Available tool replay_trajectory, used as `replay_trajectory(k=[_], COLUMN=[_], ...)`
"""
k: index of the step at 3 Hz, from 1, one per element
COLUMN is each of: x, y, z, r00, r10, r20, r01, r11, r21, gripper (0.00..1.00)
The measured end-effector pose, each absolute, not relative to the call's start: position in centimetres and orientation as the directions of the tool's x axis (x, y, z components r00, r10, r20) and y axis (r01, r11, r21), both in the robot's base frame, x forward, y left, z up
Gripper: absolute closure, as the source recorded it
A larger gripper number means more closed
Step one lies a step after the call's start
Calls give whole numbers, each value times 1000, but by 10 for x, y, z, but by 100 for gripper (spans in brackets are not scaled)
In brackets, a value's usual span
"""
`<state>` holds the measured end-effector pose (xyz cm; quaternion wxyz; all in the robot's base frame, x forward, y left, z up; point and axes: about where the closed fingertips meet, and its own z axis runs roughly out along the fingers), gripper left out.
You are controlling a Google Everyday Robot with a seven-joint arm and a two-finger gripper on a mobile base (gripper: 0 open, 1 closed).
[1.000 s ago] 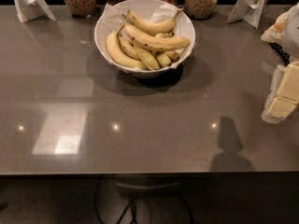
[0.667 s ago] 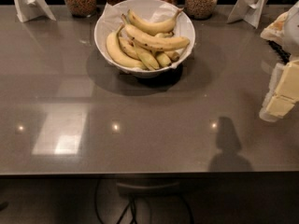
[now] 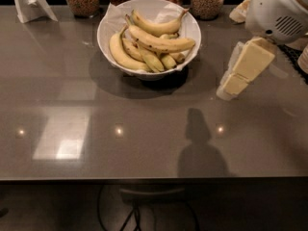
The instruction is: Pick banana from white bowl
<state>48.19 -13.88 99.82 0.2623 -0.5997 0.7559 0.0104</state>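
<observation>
STEP IN HAND: approach & grasp, approach begun.

1. Target posn. The yellow, brown-flecked bananas lie heaped in the wide, round white bowl at back-centre of the dark grey glossy table. None is out of the bowl.
2. Claw posn. The cream-coloured claw hangs to the right of the bowl, near it but apart. It is tilted w/ its tip toward the bowl's foot & sits above the table. It carries no banana. It is set wide open.
3. Pick choice. Recommended: the long curved banana lying across the top of the heap, right end nearest the claw. Nothing rests on it, so it should lift w/o dragging the others.
4. Approach. Raise the claw above the rim first, then come down from over the bowl. A sideways entry would likely strike the rim & shove the bowl. Align the claw across the banana's short axis, near mid-length, for balance.
5. Caution. Peel looks smooth & fruit soft: close gently. Keep clear of the round glass jars behind the bowl. Lift straight up till clear of the rim.
</observation>
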Motion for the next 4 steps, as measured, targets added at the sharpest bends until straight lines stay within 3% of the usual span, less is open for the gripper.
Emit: replay_trajectory(k=[2, 4], x=[524, 615], y=[-83, -16], z=[1008, 1002], r00=[-84, -54], r10=[-848, -781], r20=[-524, -622], r01=[-916, -934], r11=[272, 259], r21=[-293, -244], gripper=[0, 0])
